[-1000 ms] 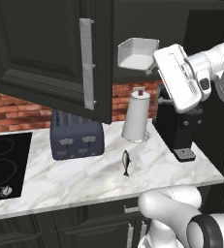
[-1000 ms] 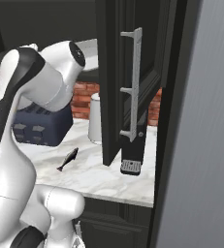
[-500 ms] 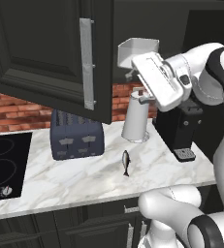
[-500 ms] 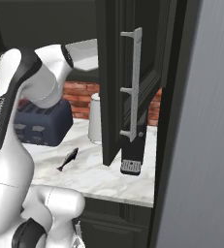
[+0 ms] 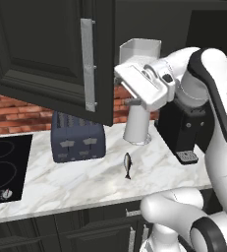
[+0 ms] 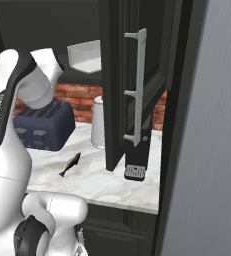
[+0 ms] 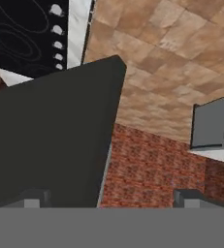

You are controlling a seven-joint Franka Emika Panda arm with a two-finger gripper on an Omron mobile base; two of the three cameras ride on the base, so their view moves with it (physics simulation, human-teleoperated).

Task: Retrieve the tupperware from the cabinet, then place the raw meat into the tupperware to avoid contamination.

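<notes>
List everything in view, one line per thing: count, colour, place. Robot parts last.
tupperware: one, white, on the shelf inside the open cabinet, above the paper-towel roll.
cabinet: one, dark charcoal, on the wall, door swung open, silver bar handle.
raw meat: one small fish, dark grey, on the marble counter in front of the roll.
toaster: one, dark blue-grey, on the counter against the brick wall.
paper-towel roll: one, white, upright on the counter.
coffee machine: one, black, at the counter's right end.
cooktop: one, black, left in the counter.
counter: one, white marble, over dark lower cabinets.
gripper: one, white, raised below the tupperware, jaws open, holding nothing.
</notes>
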